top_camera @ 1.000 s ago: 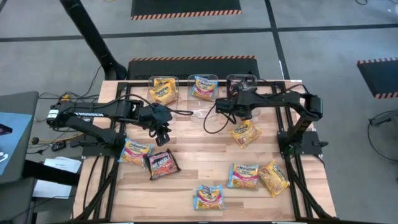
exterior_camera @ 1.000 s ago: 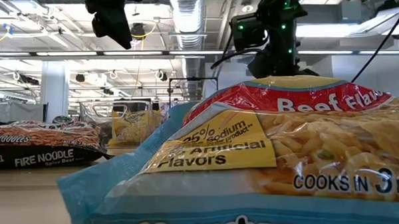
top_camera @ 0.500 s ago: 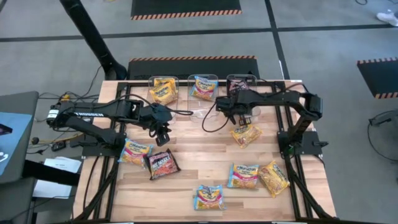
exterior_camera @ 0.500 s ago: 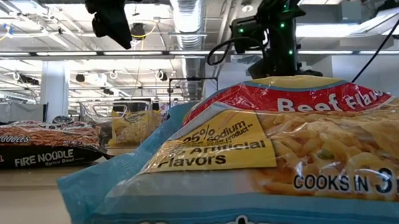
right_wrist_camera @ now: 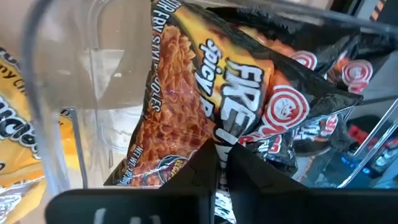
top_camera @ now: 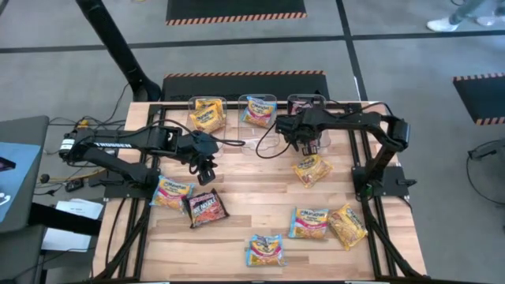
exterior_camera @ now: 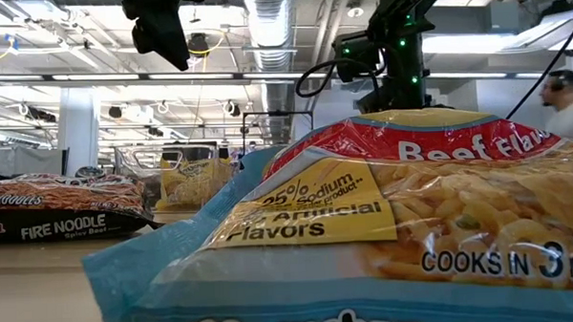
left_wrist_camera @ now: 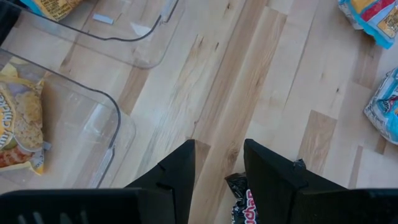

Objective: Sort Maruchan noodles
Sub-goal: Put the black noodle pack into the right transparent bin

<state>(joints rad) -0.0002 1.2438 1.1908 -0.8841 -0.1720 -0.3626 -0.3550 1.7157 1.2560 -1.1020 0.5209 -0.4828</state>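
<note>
Three clear bins stand at the table's far edge. The left bin [top_camera: 207,113] holds a yellow-orange packet and the middle bin [top_camera: 258,110] a light blue one. My right gripper [top_camera: 308,140] is at the right bin [top_camera: 306,101], opening on a black-red Fire Noodle packet [right_wrist_camera: 249,93] that reaches into it. My left gripper [top_camera: 207,170] hovers open over bare wood left of centre, above another black-red packet [top_camera: 207,207]. More Maruchan noodles lie flat on the table: a blue one [top_camera: 171,192], a yellow one [top_camera: 312,170], two blue ones [top_camera: 309,222] [top_camera: 266,249] and a yellow one [top_camera: 347,226]. My right gripper has the packet's near edge [right_wrist_camera: 221,142] between its two fingers, which stand only a narrow gap apart. The fingers slant down from the table's right side. The packet extends ahead of them, tilted, inside the bin's clear wall [right_wrist_camera: 59,112]; what its far end rests on I cannot tell.
A black frame [top_camera: 367,170] runs round the table, with the right arm's base at the right side. A loose cable [top_camera: 264,146] loops in front of the middle bin. Bare wood lies at the table's centre [top_camera: 252,189].
My right gripper has turned at the wrist while staying at the right-hand bin. My left arm has kept still.
</note>
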